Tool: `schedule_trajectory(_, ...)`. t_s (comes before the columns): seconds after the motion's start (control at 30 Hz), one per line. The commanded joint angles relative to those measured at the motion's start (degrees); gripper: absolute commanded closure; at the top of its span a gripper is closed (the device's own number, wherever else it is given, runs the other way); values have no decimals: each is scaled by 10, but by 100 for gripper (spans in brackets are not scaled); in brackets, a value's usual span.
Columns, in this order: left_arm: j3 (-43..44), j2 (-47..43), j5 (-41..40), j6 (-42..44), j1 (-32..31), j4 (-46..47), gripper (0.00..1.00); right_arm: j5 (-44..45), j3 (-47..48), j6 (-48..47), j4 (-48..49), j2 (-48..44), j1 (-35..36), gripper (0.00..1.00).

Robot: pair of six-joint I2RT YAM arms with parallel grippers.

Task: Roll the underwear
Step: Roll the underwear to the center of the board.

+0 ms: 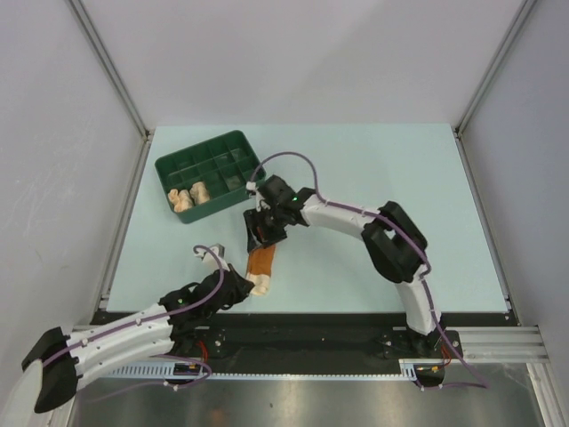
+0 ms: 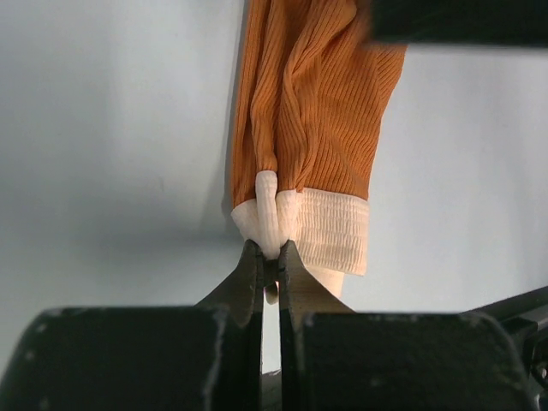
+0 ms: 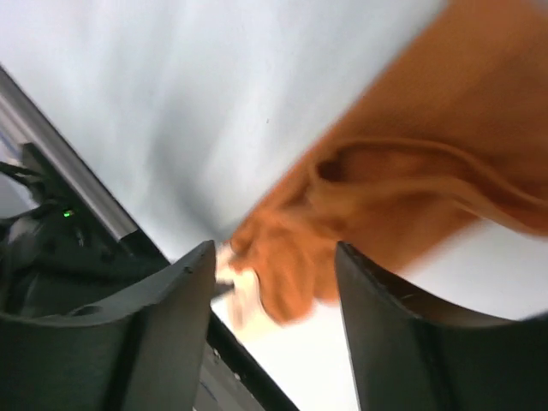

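Now the left pincer [image 2: 271, 253] pinches the rust-orange underwear [image 2: 308, 111] by its cream hem, the right pincer [image 3: 274, 250] gapes open beyond, so roll evenly toward that anchored hem.

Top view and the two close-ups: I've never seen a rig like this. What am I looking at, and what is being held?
The top view looks down on two robot arms bolted at the near edge of a pale table. Each close-up comes from a camera on one wrist, so that arm's own dark fingers show at the bottom. On the table sits a green tray with two rolled cloth pieces in it. A rust-orange underwear stretches between the grippers. The left gripper is shut on its cream edging. The right gripper stands open at the far end, in a blurred view.
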Motion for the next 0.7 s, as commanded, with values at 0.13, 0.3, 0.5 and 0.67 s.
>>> schedule_trajectory(0.13,79,17,199,133,136,-87,100,62,-129,-163,65,-242,-54,34)
schedule_trajectory(0.3,115,59,289,178,189,-87,100,98,-233,-195,116,-308,9,35)
schedule_trajectory(0.5,138,95,395,212,267,-115,100,158,-303,-201,205,-338,104,34)
schedule_trajectory(0.67,157,113,433,233,298,-137,100,214,-327,-232,260,-324,179,34)
